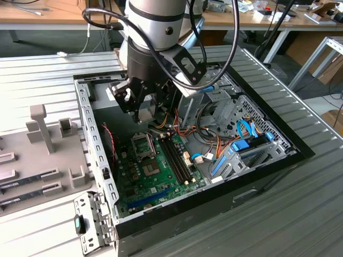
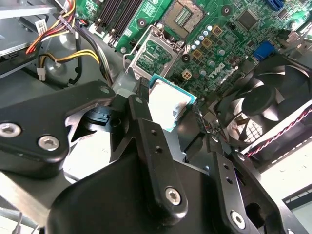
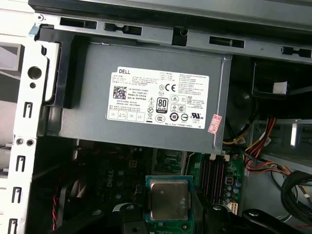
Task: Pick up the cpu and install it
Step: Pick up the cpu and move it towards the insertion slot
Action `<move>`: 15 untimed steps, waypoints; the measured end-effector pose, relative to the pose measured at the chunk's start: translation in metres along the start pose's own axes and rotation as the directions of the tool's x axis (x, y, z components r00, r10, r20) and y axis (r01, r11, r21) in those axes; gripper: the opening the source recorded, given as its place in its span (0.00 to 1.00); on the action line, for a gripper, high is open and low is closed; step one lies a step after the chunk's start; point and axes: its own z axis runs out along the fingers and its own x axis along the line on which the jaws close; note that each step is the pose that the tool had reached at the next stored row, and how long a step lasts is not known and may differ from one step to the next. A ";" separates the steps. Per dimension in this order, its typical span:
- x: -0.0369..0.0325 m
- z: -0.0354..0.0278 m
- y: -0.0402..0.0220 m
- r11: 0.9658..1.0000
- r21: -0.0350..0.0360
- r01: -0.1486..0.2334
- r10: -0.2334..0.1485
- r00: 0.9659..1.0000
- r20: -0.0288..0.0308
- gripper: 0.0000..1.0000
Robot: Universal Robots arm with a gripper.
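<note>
From where I stand, the arm hangs inside the open computer case point(image 1: 98, 155). It holds the cpu point(image 2: 168, 103) flat with its metal lid facing the wrist, I'd guess so that it can go squarely into the socket point(image 2: 158, 52) on the motherboard point(image 1: 161, 184). The cpu is in the air, clear of the board and just short of the socket, near the power supply point(image 3: 156, 97). The jaws are parted only to the chip's width, clenched on two opposite edges of it.
</note>
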 end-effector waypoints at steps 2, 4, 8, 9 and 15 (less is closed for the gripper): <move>0.0001 0.0006 -0.0010 1.000 0.000 0.000 0.000 1.000 0.000 0.47; 0.0002 0.0016 -0.0026 1.000 0.000 0.000 0.000 1.000 0.000 0.47; 0.0003 0.0031 -0.0048 1.000 0.000 0.000 0.000 1.000 0.000 0.47; 0.0004 0.0034 -0.0053 1.000 0.000 0.000 0.000 1.000 0.000 0.47; 0.0006 0.0052 -0.0078 1.000 0.000 0.000 0.000 1.000 0.000 0.47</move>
